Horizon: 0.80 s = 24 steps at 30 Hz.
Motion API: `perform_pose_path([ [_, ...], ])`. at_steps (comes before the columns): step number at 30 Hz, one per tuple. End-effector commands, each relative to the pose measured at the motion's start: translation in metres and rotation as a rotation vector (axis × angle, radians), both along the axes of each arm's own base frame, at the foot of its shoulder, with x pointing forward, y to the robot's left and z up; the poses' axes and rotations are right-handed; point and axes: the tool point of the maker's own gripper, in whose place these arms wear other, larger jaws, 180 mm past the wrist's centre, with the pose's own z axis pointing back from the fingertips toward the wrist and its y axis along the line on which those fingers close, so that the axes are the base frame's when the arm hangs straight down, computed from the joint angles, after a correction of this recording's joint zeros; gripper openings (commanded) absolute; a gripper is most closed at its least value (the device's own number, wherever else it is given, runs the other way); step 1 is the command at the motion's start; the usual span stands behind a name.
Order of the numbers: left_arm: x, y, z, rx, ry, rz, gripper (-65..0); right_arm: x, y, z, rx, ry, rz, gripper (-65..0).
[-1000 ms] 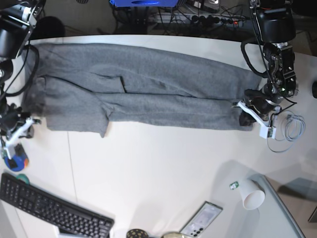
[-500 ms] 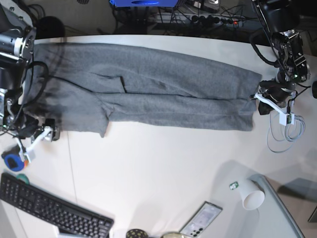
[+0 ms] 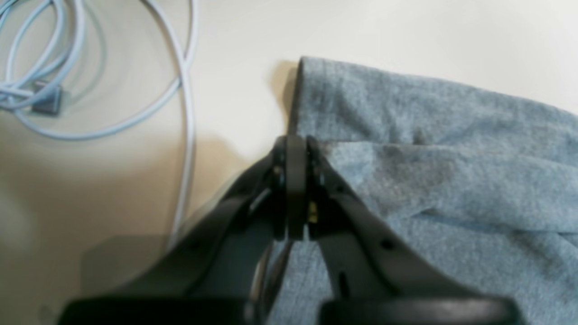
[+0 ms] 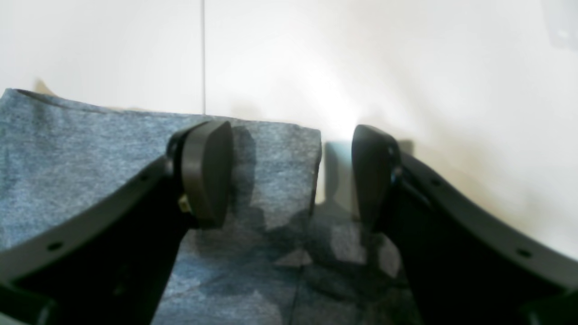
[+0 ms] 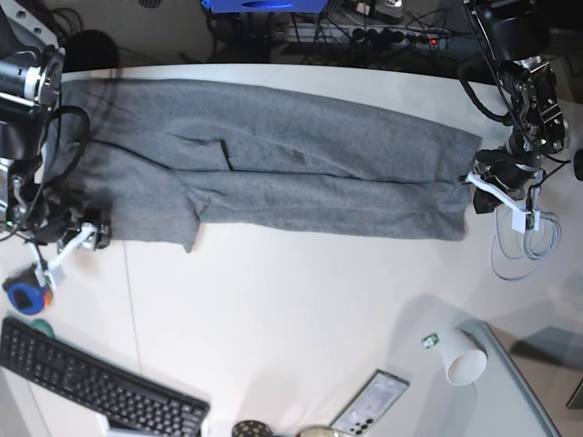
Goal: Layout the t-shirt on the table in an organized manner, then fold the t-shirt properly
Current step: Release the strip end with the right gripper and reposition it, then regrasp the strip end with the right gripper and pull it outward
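Grey t-shirt (image 5: 273, 164) lies folded lengthwise across table (image 5: 301, 309); left gripper (image 3: 295, 149) pressed together beside hem, empty; right gripper (image 4: 289, 176) spread astride opposite corner; soft, limp cloth, best pinched at corners.

Matt grey cloth t-shirt (image 5: 273, 164), smooth table (image 5: 301, 309)

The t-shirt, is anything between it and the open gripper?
No. The right gripper hangs open right over the t-shirt corner, one finger above cloth, the other past its edge, above the table. Nothing visible sits between.
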Motion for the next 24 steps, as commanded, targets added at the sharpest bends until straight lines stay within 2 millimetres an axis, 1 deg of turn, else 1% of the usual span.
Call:
perform_pose_path([
  [1, 0.011, 0.007, 0.016, 0.016, -0.055, 0.0, -65.0, 0.014, -0.009, 0.014, -0.013, -0.041, -0.006, -26.9],
  [3, 0.011, 0.007, 0.016, 0.016, -0.055, 0.0, -65.0, 0.014, -0.009, 0.014, -0.013, -0.041, -0.008, -27.3],
  [4, 0.011, 0.007, 0.016, 0.016, -0.055, 0.0, -65.0, 0.014, -0.009, 0.014, -0.013, -0.041, -0.008, -29.6],
  [6, 0.011, 0.007, 0.016, 0.016, -0.055, 0.0, -65.0, 0.015, -0.009, 0.014, -0.013, -0.043, -0.008, -39.6],
  [8, 0.011, 0.007, 0.016, 0.016, -0.055, 0.0, -65.0, 0.019, -0.01, 0.018, -0.013, -0.052, -0.009, -53.6],
  [9, 0.011, 0.007, 0.016, 0.016, -0.055, 0.0, -65.0, 0.02, -0.01, 0.019, -0.01, -0.056, -0.011, -59.3],
  [10, 0.011, 0.007, 0.016, 0.016, -0.055, 0.0, -65.0, 0.021, -0.01, 0.02, -0.009, -0.059, -0.011, -62.0],
  [15, 0.011, 0.007, 0.016, 0.016, -0.055, 0.0, -65.0, 0.024, -0.009, 0.024, -0.013, -0.07, 0.0, -63.0],
  [17, 0.011, 0.007, 0.016, 0.016, -0.055, 0.0, -65.0, 0.028, -0.007, 0.033, -0.022, -0.097, 0.027, -63.5],
  [18, 0.011, 0.007, 0.016, 0.015, -0.054, 0.0, -65.0, 0.025, 0.0, 0.033, -0.02, -0.087, 0.053, -64.2],
  [20, 0.011, 0.009, 0.017, 0.02, -0.054, 0.0, -65.0, 0.019, 0.01, 0.039, -0.038, -0.078, 0.111, -64.2],
  [21, 0.011, 0.011, 0.018, 0.027, -0.053, -0.005, -65.0, 0.016, 0.01, 0.044, -0.058, -0.079, 0.132, -64.2],
  [22, 0.011, 0.011, 0.018, 0.029, -0.052, -0.006, -65.0, 0.008, 0.011, 0.044, -0.078, -0.063, 0.152, -64.2],
  [24, 0.011, 0.013, 0.019, 0.029, -0.054, -0.001, -65.0, -0.002, 0.021, 0.049, -0.103, -0.059, 0.186, -64.2],
])
